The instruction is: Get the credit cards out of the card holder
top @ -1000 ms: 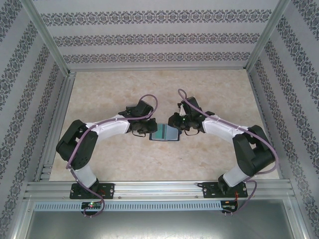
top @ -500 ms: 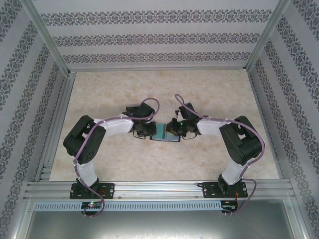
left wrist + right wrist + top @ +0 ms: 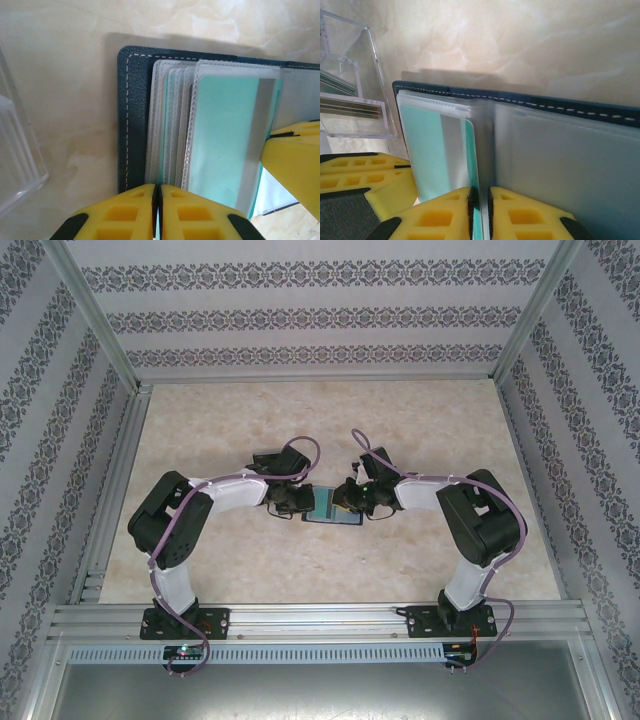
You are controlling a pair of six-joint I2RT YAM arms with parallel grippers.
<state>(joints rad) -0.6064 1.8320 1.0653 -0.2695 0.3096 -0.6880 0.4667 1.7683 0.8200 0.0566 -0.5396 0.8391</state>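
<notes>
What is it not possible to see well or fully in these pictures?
- Top view: the card holder is too small to count cards.
- Left wrist: the left gripper hides the card holder's near edge.
- Right wrist: the right gripper hides whether its fingers are around the teal card or its sleeve; the frame edge cuts off the clear box.

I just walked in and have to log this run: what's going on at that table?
Both arms meet over the open card holder in the middle of the table. The left gripper is nearly shut and set on the holder's sleeved edge, apparently steadying it. The right gripper is slightly open around a teal card in its clear sleeve at the near edge. That card is not yet out.
</notes>
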